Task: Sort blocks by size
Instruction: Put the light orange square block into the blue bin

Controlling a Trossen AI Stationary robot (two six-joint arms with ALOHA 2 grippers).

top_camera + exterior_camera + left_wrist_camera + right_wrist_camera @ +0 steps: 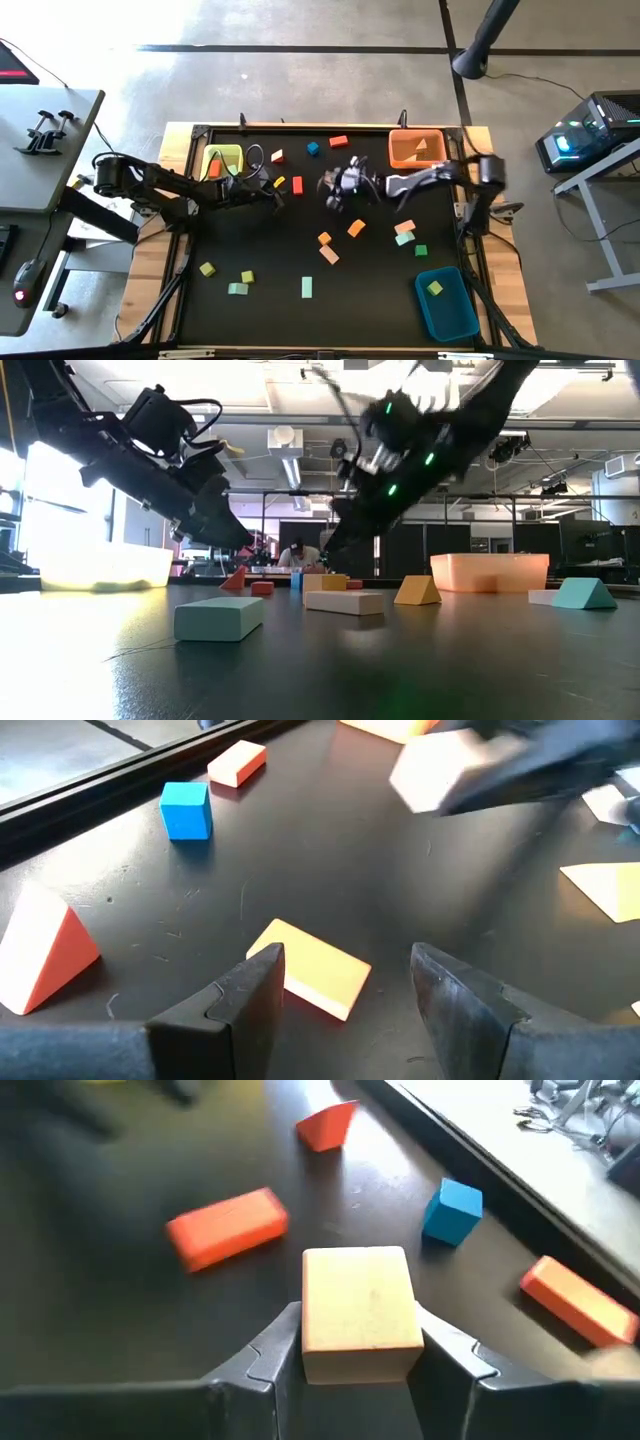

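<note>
My right gripper is near the table's middle, shut on a pink-tan block. That block also shows blurred in the left wrist view. My left gripper is open just left of it, low over a red bar that lies flat on the table ahead of its fingers. A blue cube, an orange bar and a red wedge lie on the table beyond. My right gripper pinches the pink-tan block by two opposite sides between its two fingers. The fingers slant down from the table's right side. The block sits upright in the hold and looks lifted clear of the table.
The yellow bin stands at the far left, the orange bin at the far right and the blue bin at the near right. Several more blocks lie around the table's middle and near left.
</note>
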